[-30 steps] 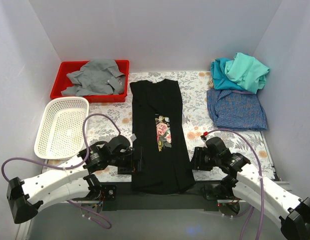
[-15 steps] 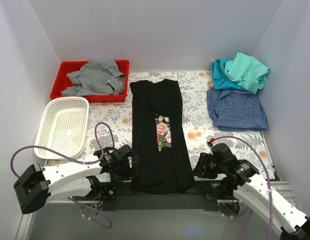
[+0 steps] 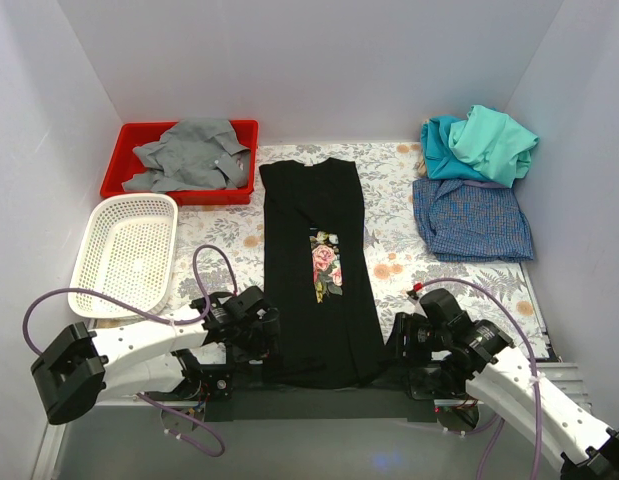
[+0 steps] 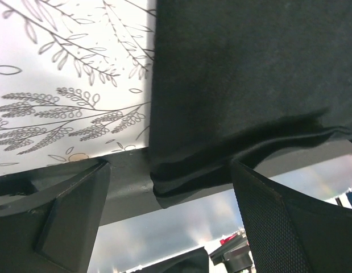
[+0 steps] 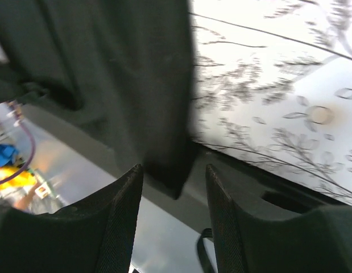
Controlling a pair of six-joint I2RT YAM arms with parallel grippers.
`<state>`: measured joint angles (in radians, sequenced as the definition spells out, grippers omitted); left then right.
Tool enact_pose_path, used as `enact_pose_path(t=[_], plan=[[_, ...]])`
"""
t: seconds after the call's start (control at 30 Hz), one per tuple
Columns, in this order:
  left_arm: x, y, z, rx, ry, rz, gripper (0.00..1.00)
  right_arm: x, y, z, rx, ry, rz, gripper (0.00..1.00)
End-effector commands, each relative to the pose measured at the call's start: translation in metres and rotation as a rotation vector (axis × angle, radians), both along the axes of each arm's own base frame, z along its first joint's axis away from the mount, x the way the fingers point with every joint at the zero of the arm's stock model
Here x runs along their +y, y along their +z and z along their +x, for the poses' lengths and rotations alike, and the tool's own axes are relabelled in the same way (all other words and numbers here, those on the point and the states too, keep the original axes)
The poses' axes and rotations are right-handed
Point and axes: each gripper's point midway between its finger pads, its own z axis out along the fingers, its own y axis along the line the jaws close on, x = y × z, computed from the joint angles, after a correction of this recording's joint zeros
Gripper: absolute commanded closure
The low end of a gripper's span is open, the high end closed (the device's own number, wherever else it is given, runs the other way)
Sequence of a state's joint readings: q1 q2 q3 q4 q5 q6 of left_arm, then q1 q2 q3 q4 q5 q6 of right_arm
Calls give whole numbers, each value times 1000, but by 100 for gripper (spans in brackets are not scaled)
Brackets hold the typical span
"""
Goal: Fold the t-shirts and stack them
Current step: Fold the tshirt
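Four shirts are on the table [image 3: 399,215]. The black shirt [image 3: 317,275] lies flat at centre as a long narrow panel, rose print up, with its near hem [image 4: 187,176] draped over the dark strip [image 4: 127,190] at the table's front edge. The teal shirt [image 3: 441,140] and mint shirt [image 3: 497,140] are heaped at the far right, and the checked shirt [image 3: 471,218] lies flat just in front of them. The black shirt is light, limp knit cloth with a matte surface. It has no stiffness, so it will sag and crease between any two grip points and will slide readily on the smooth floral cover. Take hold at the two near hem corners, where the layers bunch into a thicker roll, and lift both together to keep the panel square. The left gripper [image 3: 267,335] is at the near left corner, jaws spread wide, with the rolled hem lying between its fingers [image 4: 73,210] but not pinched. The right gripper [image 3: 395,342] is at the near right corner, its fingers [image 5: 121,222] apart with the corner of the cloth just ahead of them. That view is blurred, but no contact appears to be made.
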<state>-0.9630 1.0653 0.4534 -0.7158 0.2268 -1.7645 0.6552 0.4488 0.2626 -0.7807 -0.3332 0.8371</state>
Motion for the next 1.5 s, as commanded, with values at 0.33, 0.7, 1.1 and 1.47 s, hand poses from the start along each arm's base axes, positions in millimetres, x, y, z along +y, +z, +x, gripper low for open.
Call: enact_pose_path(t=[0.33, 0.7, 1.1, 1.47], plan=[[-56, 12, -3, -24, -110, -357, 18, 23, 5, -1, -13, 69, 141, 64], [-70, 39, -12, -13, -206, -471, 100, 40, 37, 17, -116, 108, 210, 99], [-92, 118, 0, -93, -278, -565, 100, 54, 79, 27, -178, 138, 290, 99], [-74, 109, 32, -192, -199, -303, 100, 55, 91, 63, -280, 116, 174, 99]])
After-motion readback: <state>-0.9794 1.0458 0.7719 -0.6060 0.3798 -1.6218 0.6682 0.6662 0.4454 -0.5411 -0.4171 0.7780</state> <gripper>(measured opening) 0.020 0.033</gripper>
